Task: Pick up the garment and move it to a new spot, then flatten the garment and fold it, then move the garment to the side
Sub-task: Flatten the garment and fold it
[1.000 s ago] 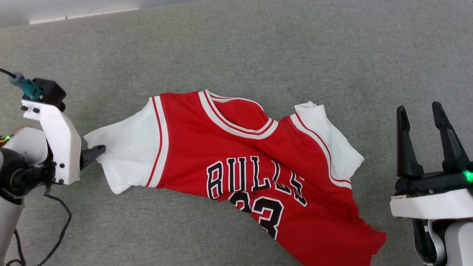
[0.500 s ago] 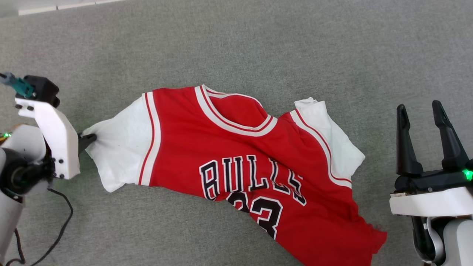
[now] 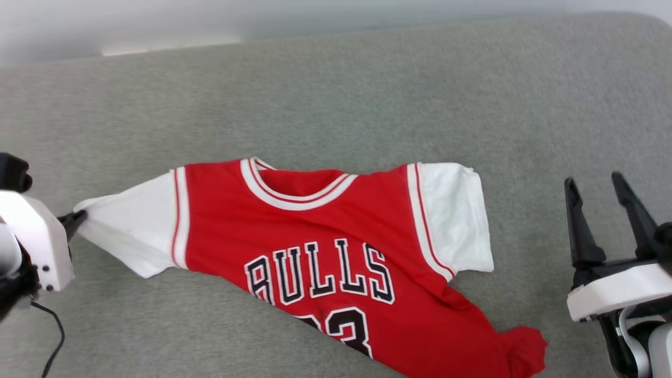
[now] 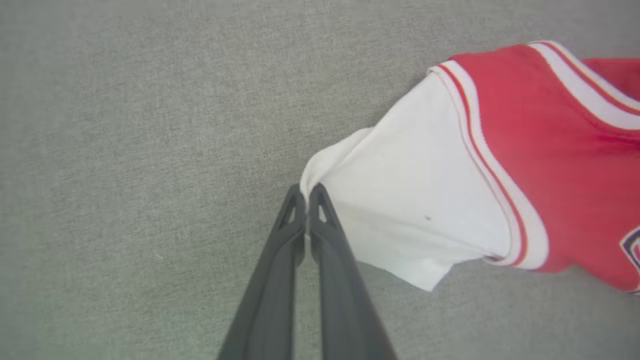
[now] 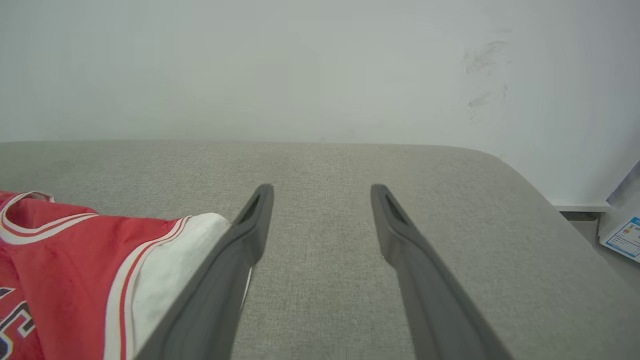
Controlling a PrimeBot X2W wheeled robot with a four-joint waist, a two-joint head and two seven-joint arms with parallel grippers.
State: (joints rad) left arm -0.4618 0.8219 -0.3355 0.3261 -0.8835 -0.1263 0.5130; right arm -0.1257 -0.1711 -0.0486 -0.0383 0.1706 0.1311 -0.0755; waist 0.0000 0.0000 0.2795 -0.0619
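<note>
The garment (image 3: 325,231), a red jersey with white short sleeves and black "BULLS" lettering, lies front up on the grey cushion (image 3: 336,94). My left gripper (image 3: 77,218) is at the far left, shut on the tip of the garment's left white sleeve (image 3: 131,231). In the left wrist view the two fingers (image 4: 306,192) meet on the pinched sleeve corner (image 4: 415,200). My right gripper (image 3: 593,181) stands open at the right, clear of the right sleeve (image 3: 454,215). The right wrist view shows its fingers (image 5: 322,190) spread, with the garment (image 5: 75,250) to their left.
A white wall (image 5: 300,65) rises behind the cushion's far edge. The cushion's rounded right corner (image 5: 500,160) drops off, with a printed box (image 5: 622,230) beyond it. A black cable (image 3: 52,336) hangs below my left wrist.
My left gripper closed on the sleeve tip and pulled it left, stretching the jersey flatter. The head camera has shifted, showing more of the far edge. The right gripper stayed open.
</note>
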